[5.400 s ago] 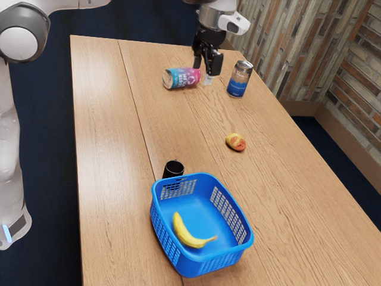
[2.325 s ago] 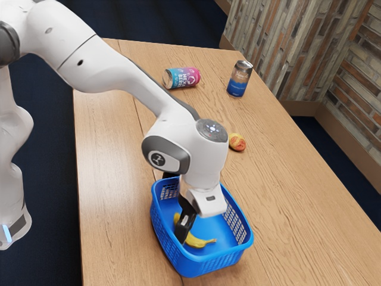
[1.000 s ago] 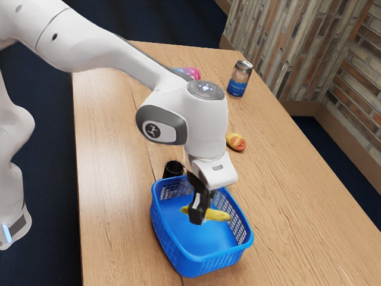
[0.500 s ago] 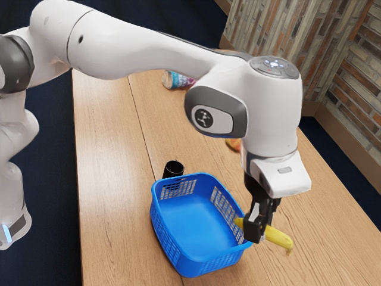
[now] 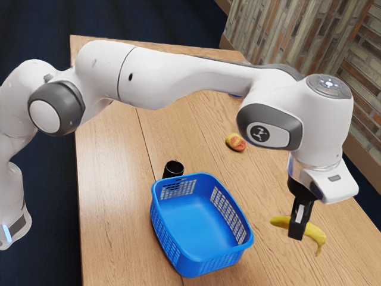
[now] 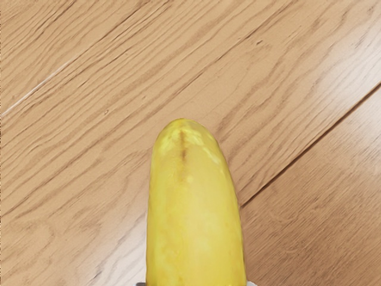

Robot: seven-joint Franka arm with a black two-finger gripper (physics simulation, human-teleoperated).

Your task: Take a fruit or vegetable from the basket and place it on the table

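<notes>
Got the black two-finger gripper closed on the banana at mid-length! Likely light, firm beneath smooth skin, easily bruised: best pinched right there, gently, without letting the ends swivel. Dangling above the wooden table, with the blue basket beside the gripper, apart. Lower softly, then release.

"What's the arm like?"

"Glossy white, rounded, with a thin black seam. At nine o'clock in the exterior view, a white cap in a dark grey ring."

"Markings?"

"A round black logo on white, framed in grey. Toward two o'clock, a grey disc with small pale lights."

"And the base, at eight?"

"White, dark grey panel, pale blue strip."

"The end effector, at four?"

"Black, with a pale patch."
</notes>
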